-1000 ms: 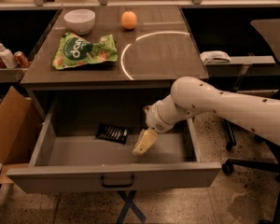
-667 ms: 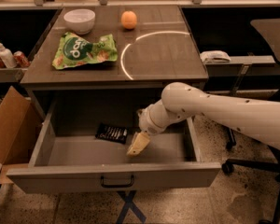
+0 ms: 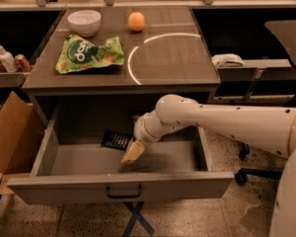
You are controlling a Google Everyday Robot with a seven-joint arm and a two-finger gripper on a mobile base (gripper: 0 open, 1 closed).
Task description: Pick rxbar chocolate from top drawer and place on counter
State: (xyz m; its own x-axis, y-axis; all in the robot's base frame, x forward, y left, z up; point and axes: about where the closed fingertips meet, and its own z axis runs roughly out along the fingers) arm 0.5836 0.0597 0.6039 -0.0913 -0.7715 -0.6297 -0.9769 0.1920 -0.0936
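Observation:
The top drawer (image 3: 123, 185) is pulled open below the counter (image 3: 167, 63). The rxbar chocolate (image 3: 116, 140), a small flat black wrapper with white lines, lies on the drawer floor towards the back, left of centre. My gripper (image 3: 131, 153) reaches down into the drawer from the right. Its pale tip is just right of and in front of the bar, close to its right end. The white arm covers the right back part of the drawer.
On the counter lie a big green snack bag (image 3: 89, 54), a white bowl (image 3: 84, 21) and an orange (image 3: 136, 20). A cardboard box (image 3: 10, 137) stands left of the drawer. Bottles (image 3: 5, 59) sit on the left shelf. A chair base (image 3: 246, 172) is at the right.
The arm has swung left and the gripper has moved left inside the drawer, closer to the black bar. The bar has not moved.

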